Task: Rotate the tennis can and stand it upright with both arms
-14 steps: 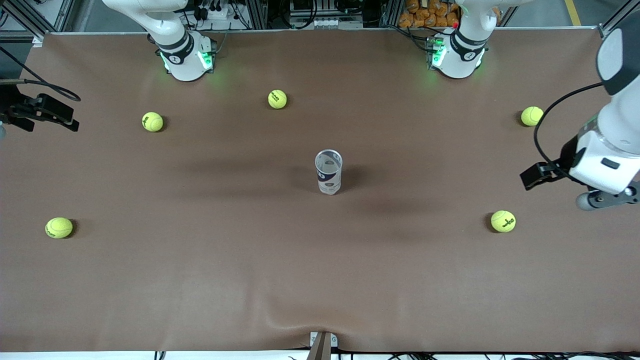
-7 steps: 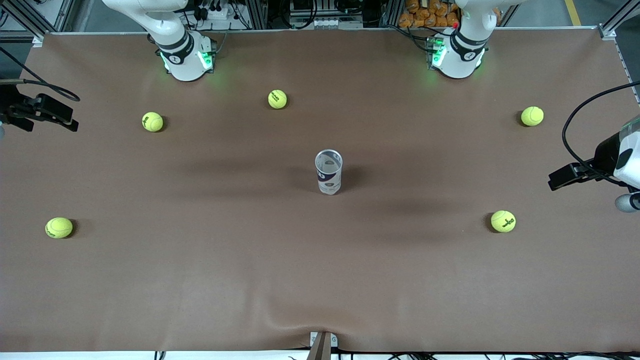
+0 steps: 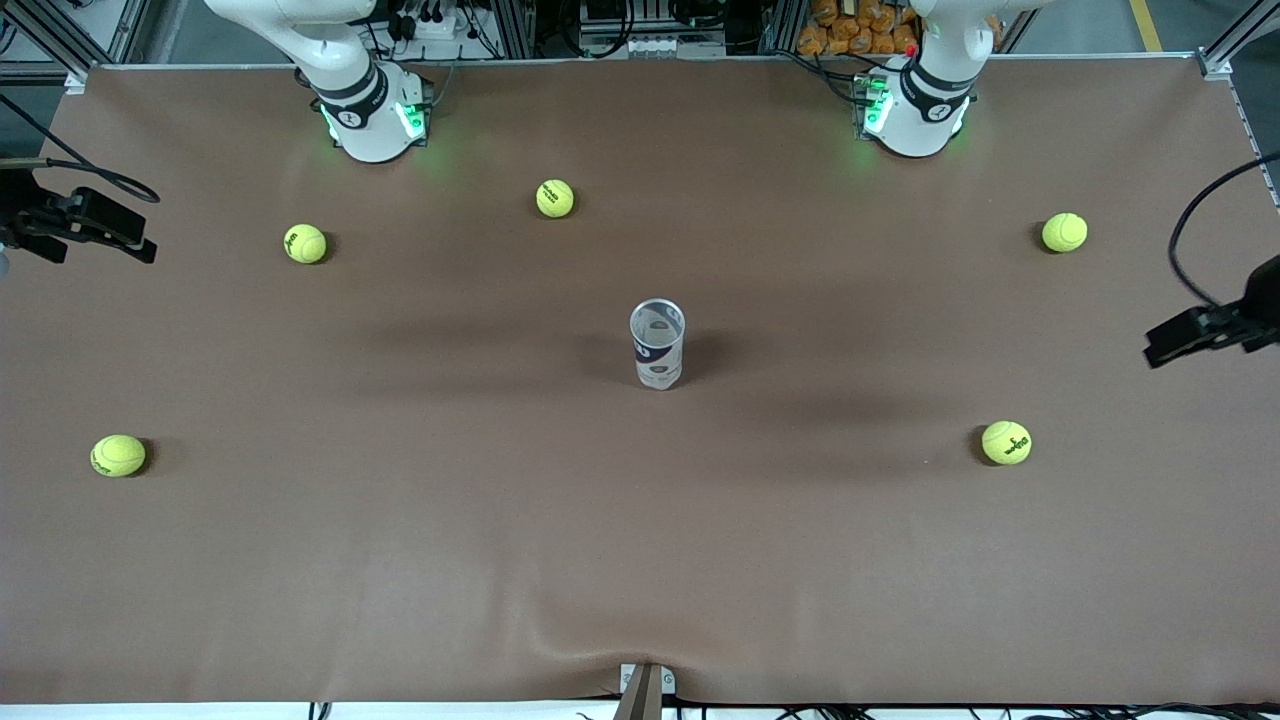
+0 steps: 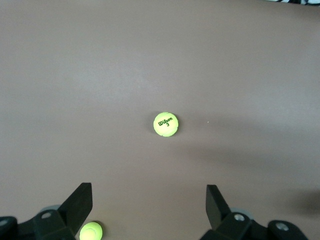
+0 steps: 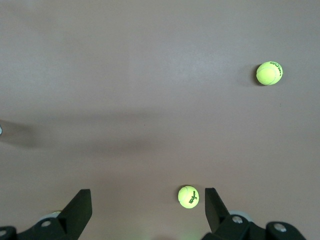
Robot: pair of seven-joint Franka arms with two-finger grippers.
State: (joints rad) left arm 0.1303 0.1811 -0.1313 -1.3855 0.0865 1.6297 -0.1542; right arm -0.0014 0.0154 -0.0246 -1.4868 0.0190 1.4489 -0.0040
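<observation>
The can (image 3: 657, 345) is standing upright mid-table in the front view only; both wrist views are showing spread jaws, the left gripper (image 4: 150, 202) and right gripper (image 5: 148, 207) hanging over balls (image 4: 165, 124).

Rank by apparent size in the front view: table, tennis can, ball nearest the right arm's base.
1. table, largest by far.
2. tennis can, standing upright mid-table.
3. tennis ball near the right arm's base, smallest, though about as wide as the can's rim.
</observation>
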